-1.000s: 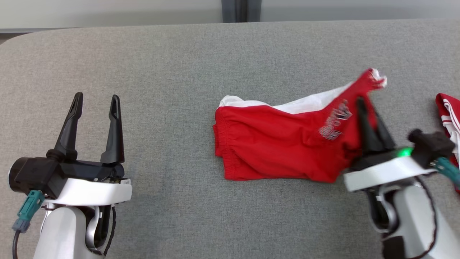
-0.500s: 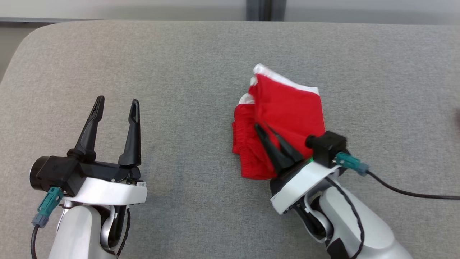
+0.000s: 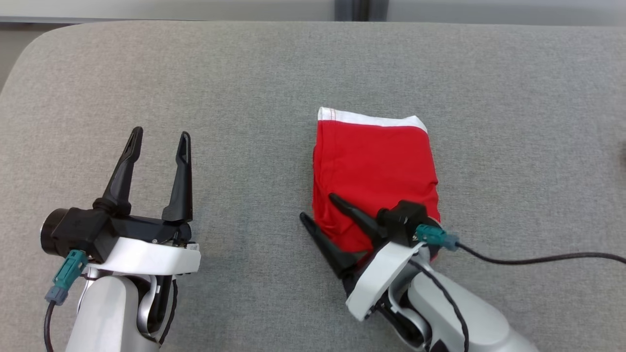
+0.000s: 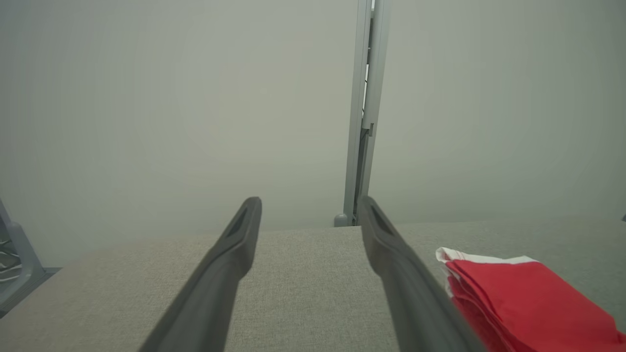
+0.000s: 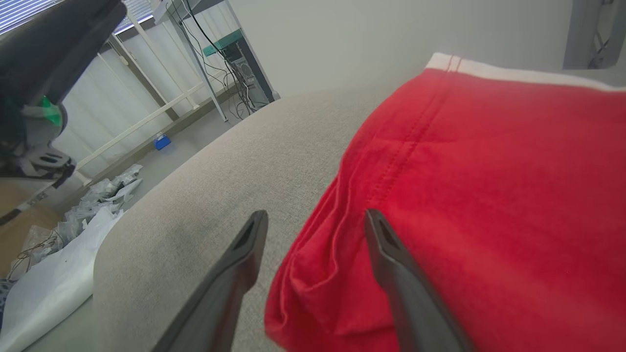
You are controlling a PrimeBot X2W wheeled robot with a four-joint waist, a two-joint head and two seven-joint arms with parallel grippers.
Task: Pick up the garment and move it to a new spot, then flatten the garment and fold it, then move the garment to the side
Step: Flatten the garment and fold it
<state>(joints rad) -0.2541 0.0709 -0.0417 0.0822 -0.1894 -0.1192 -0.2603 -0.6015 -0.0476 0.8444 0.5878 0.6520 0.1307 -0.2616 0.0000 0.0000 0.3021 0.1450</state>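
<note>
The garment [image 3: 374, 171], red with a white band along its far edge, lies folded into a rough rectangle on the grey table [image 3: 244, 73], slightly right of the middle. Its near-left corner is rumpled. The right gripper [image 3: 317, 207] sits at that corner with its fingers spread and holding nothing: one finger is over the bare table just beside the garment's left edge, the other over the red cloth. Whether that finger touches the cloth cannot be told. In the right wrist view the bunched corner shows between the two fingers. A black cable [image 3: 538, 258] runs from the right wrist across the table to the right. The left gripper [image 3: 160, 133] hangs over the table well to the left of the garment, its fingers also spread and empty.
</note>
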